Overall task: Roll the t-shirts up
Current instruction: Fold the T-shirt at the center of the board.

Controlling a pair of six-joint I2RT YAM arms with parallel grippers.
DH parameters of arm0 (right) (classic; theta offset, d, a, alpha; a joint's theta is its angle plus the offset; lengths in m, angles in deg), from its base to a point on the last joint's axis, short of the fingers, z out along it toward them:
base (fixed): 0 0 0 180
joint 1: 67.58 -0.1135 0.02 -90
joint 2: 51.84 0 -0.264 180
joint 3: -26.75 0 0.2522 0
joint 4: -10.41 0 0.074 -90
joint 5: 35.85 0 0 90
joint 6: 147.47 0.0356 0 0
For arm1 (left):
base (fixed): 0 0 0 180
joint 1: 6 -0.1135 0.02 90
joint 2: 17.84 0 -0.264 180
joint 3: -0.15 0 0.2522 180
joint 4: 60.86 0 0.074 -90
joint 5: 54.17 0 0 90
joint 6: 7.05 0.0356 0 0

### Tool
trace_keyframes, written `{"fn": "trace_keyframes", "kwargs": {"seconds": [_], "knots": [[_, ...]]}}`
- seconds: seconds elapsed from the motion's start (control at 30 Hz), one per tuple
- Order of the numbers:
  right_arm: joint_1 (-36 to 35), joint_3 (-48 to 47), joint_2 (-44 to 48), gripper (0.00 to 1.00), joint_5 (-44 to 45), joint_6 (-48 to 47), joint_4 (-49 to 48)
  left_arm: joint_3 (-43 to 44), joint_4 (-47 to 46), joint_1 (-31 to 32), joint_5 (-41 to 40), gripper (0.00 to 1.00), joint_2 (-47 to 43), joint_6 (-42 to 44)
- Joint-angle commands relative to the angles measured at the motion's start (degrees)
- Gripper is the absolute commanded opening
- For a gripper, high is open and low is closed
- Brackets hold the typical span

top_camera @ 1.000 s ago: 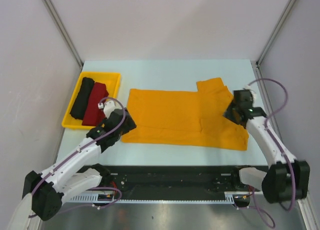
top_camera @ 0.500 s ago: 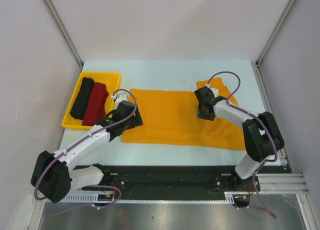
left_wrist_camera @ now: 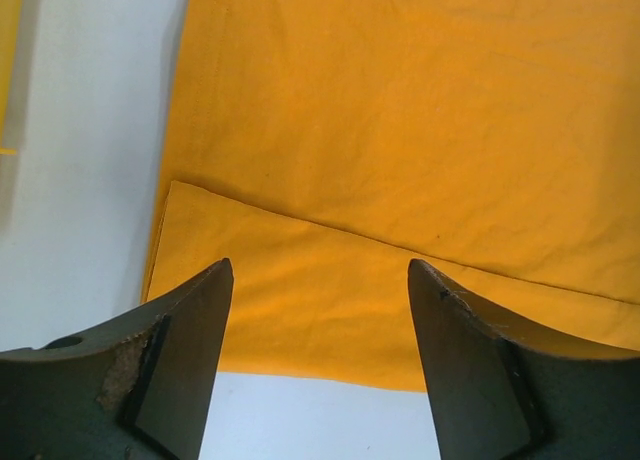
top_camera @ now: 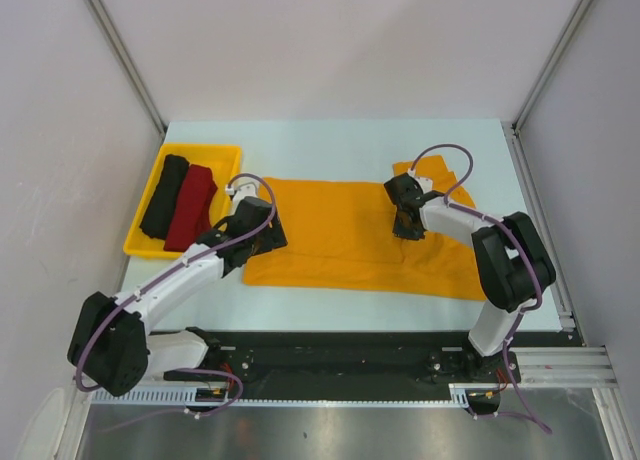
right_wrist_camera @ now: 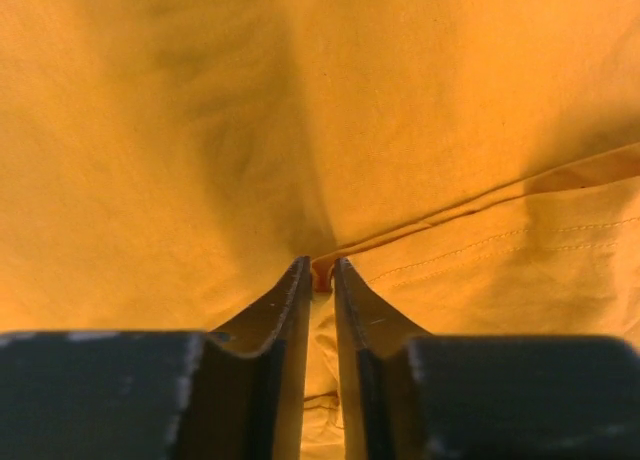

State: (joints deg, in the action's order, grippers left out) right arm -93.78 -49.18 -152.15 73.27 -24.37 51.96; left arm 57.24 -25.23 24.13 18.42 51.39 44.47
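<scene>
The mustard orange-yellow t-shirt lies spread flat on the table, folded lengthwise. It fills most of the left wrist view and the right wrist view. My left gripper is open over the shirt's left near corner, jaws wide apart with nothing between them. My right gripper is shut on a pinched fold of the shirt at the sleeve seam. A dark red rolled t-shirt and a black rolled t-shirt lie side by side in the tray.
A bright yellow plastic tray stands at the table's left side, just left of the shirt. Grey walls close in the pale table at back and sides. A black rail runs along the near edge.
My right arm swung left from the shirt's right edge to the sleeve seam and closed on the cloth. My left gripper moved slightly right onto the shirt's left corner.
</scene>
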Motion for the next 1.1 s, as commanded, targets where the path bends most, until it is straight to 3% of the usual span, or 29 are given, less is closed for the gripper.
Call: {"fn": "trace_keyframes", "kwargs": {"seconds": [0.0,0.1,0.4,0.6,0.63,0.73,0.9,1.07], "knots": [[-0.87,-2.08,0.29,0.15,1.72,1.18,-0.19,2.02,-1.74,-0.42,0.62,0.76,0.29,0.51],[-2.19,-2.16,1.34,0.08,2.77,0.91,0.24,2.02,-1.74,-0.34,0.53,0.75,0.73,0.25],[-5.62,-2.08,3.46,0.06,6.37,0.3,0.95,1.49,-2.53,-0.42,0.71,0.75,1.43,-0.37],[-5.36,-2.08,4.07,0.28,4.8,-1.89,-0.63,3.25,-3.58,-1.74,0.97,0.76,3.71,-0.37],[-5.27,-2.08,5.38,0.37,4.18,-3.29,-1.33,4.21,-3.76,-2.18,1.23,0.76,5.02,-0.28],[-4.66,-2.16,8.28,0.52,2.95,-6.45,-3.78,7.02,-5.08,-4.28,2.29,0.76,8.27,0.24],[3.24,-2.25,14.35,0.57,-5.55,-9.54,-10.99,13.34,-9.12,-7.1,2.12,0.76,15.48,3.23],[12.38,-5.05,13.39,0.56,-12.6,-9.2,-18.64,25.82,-5.62,-9.73,0.27,0.74,27.59,5.34]]}}
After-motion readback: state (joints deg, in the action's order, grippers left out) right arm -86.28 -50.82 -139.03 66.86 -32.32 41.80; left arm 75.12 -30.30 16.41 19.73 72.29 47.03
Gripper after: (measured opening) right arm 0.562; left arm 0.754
